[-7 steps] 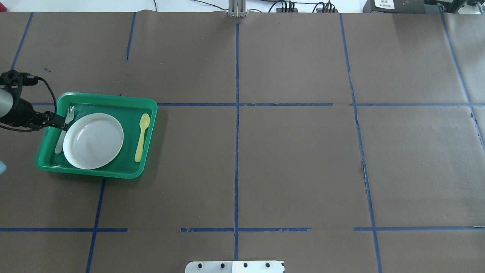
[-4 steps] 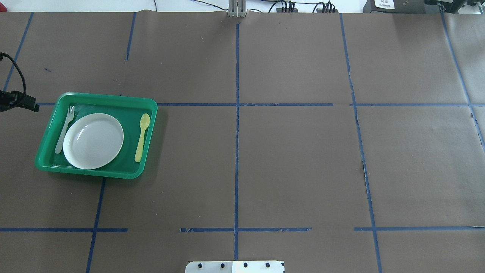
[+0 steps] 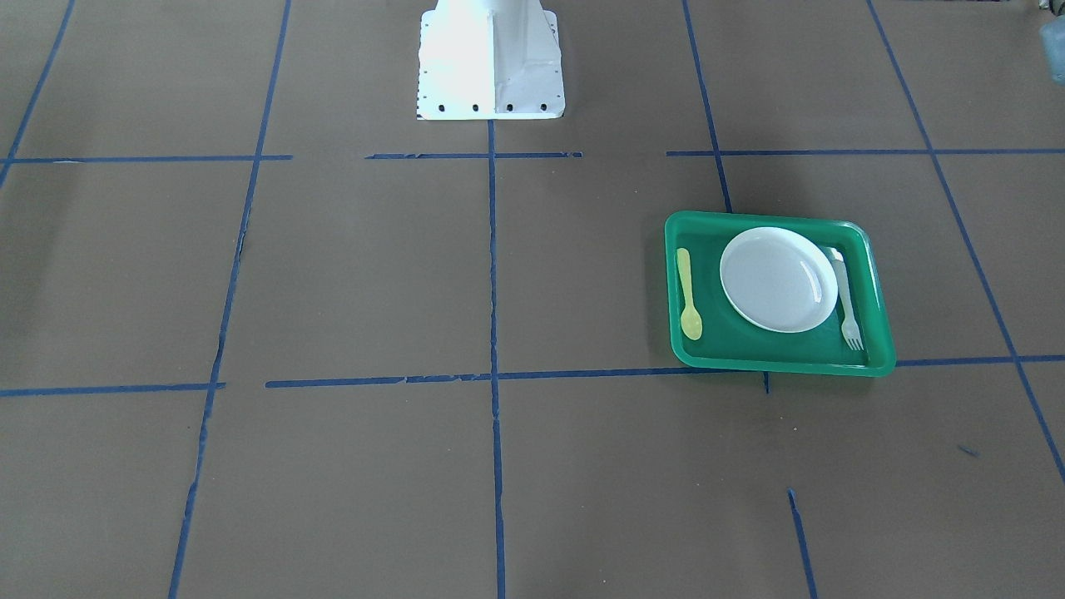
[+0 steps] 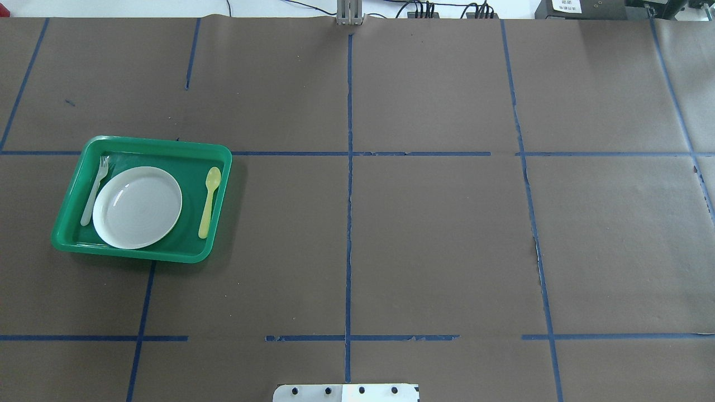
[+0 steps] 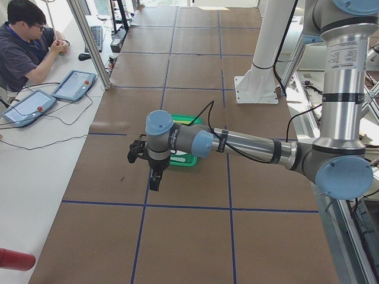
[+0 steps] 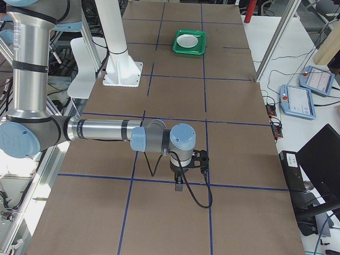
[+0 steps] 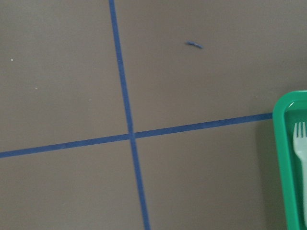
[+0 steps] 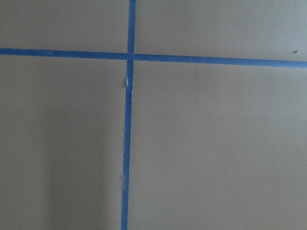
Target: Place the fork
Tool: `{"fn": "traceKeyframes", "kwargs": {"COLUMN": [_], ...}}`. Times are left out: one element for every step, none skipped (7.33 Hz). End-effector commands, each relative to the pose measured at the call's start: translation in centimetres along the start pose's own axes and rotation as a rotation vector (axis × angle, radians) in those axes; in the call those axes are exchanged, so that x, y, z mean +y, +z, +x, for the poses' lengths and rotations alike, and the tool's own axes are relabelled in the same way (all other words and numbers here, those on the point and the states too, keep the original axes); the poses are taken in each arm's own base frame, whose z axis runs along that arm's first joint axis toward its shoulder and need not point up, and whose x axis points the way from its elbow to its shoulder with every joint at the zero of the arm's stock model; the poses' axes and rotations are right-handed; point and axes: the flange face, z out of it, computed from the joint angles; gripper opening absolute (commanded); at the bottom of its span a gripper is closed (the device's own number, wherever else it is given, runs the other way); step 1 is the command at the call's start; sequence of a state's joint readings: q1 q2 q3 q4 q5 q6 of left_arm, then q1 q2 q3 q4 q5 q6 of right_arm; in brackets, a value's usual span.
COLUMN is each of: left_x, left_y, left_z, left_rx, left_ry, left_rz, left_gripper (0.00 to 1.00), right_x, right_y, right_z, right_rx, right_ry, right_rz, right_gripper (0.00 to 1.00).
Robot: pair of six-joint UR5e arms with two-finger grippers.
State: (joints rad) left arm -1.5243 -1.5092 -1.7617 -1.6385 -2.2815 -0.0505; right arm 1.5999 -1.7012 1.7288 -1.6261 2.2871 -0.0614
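The white plastic fork (image 4: 94, 190) lies in the green tray (image 4: 139, 254), along the plate's left side, tines pointing away from the robot. It also shows in the front view (image 3: 846, 299), and its tines show at the right edge of the left wrist view (image 7: 301, 143). My left gripper (image 5: 154, 180) hangs over bare table beside the tray and shows only in the left side view, so I cannot tell whether it is open. My right gripper (image 6: 179, 186) is far from the tray and shows only in the right side view, so I cannot tell whether it is open either.
A white plate (image 4: 137, 207) fills the tray's middle. A yellow spoon (image 4: 209, 201) lies to its right in the tray. Brown paper with blue tape lines covers the table. The robot's white base (image 3: 489, 58) stands at the near edge. An operator (image 5: 23, 50) sits beyond the table.
My left gripper has drawn back from the fork at the tray's left side and left the overhead view to the left. The fork stays in the tray.
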Motion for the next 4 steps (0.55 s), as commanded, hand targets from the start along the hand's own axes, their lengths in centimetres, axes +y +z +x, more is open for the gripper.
{"fn": "traceKeyframes", "kwargs": {"left_x": [5.52,5.67,5.72,5.64], "left_y": [0.53,0.64,0.66,0.57], "left_z": [-4.17,-4.27,-4.40,-4.42], "left_rx": [0.144,0.143,0.140,0.138], "left_ry": [-0.025,-0.028,-0.031,-0.029], "left_rz": [-0.009,-0.016,-0.017,-0.014], "left_gripper": [1.00,1.00,1.00,1.00], "right_x": [0.00,0.00,0.00,0.00], "right_y": [0.00,0.00,0.00,0.00], "right_z": [0.00,0.00,0.00,0.00], "right_rx": [0.000,0.000,0.000,0.000], "right_ry": [0.000,0.000,0.000,0.000], "right_rz": [0.000,0.000,0.000,0.000], "right_gripper": [1.00,1.00,1.00,1.00]}}
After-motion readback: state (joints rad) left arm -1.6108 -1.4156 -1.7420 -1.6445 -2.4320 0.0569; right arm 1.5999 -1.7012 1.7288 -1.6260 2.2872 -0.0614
